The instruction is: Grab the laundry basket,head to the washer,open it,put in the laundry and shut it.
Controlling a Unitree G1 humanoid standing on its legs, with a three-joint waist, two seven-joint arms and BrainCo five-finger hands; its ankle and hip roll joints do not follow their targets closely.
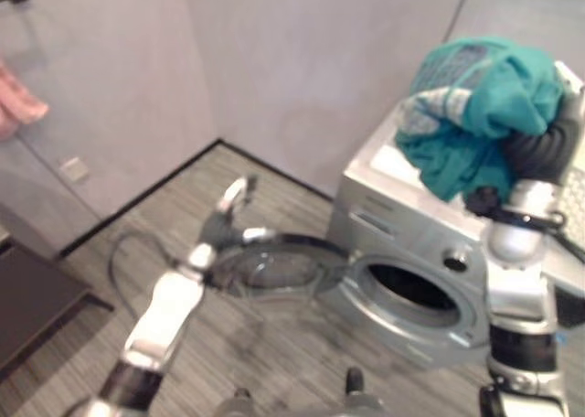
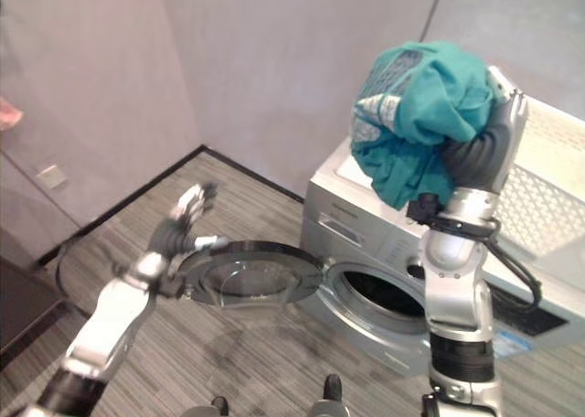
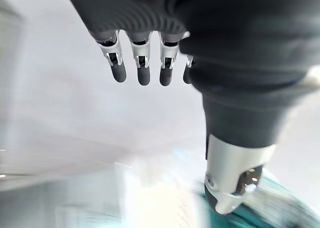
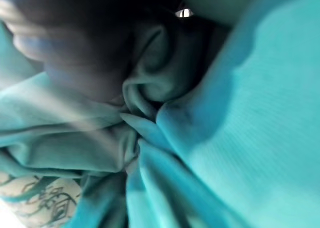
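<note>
The washer (image 2: pixel 402 252) sits at four o'clock with its door (image 2: pixel 247 272) swung open. My right hand (image 2: pixel 489 152) grips a teal garment (image 2: pixel 420 115) bunched above the washer, at two o'clock. My left hand (image 2: pixel 183 220), fingers straight, hovers beside the door.

So the backdrop is a plain pale grey wall (image 1: pixel 302 69) meeting a second one at a corner, with a black baseboard (image 1: pixel 137 202) running along the foot of both. The floor (image 2: pixel 274 362) is grey striped planks. Taking that corner as the landmark: off to its left, low on the wall, sits a small pale wall plate (image 1: pixel 73 169). Higher up and further left hangs something pink (image 1: pixel 18 106), looks like cloth. Further left still, down at floor level, there's a dark flat surface (image 1: pixel 32 298).
</note>
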